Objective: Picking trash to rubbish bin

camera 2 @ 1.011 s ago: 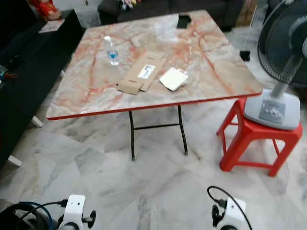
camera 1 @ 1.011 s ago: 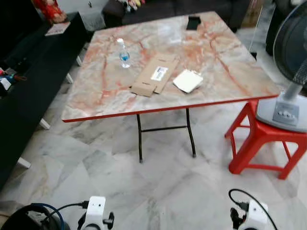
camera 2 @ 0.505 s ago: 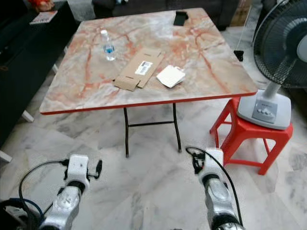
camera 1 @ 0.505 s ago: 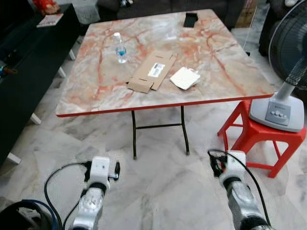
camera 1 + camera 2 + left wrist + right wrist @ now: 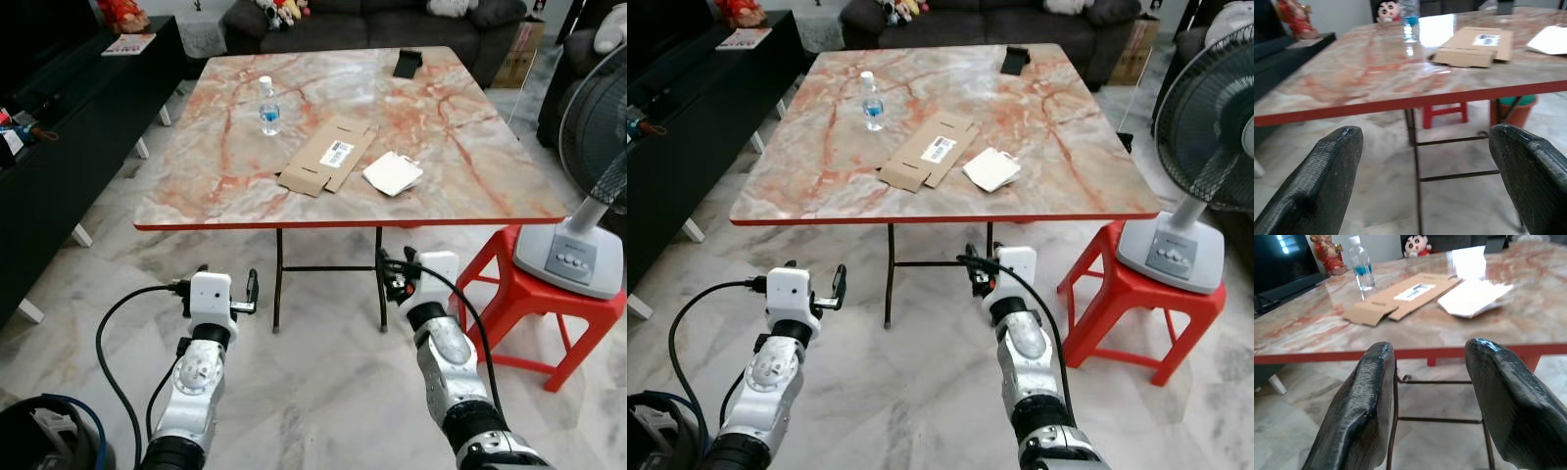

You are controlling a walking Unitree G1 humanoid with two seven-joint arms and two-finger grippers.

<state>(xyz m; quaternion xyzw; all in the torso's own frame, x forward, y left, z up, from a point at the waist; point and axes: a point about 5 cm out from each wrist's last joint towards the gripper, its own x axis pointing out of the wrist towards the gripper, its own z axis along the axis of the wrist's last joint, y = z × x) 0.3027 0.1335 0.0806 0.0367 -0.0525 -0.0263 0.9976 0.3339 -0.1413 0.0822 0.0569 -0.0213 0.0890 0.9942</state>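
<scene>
On the marble-patterned table lie a flattened cardboard box and, just to its right, a white paper packet. A small water bottle stands upright behind the box. Both arms are raised in front of the table's near edge, slightly above its top. The left arm ends in my left gripper, its fingers wide apart and holding nothing. On the right arm, my right gripper is also open and empty. It faces the box, the packet and the bottle.
A red stool carrying a standing fan is close on the right. A black cabinet runs along the left, with a sofa behind the table. A black item lies at the table's far edge. An orange container with a green rim shows beyond the table legs.
Both arms have risen from the bottom edge up toward the table's front edge. The camera has also shifted, so the table now sits more level in view.
</scene>
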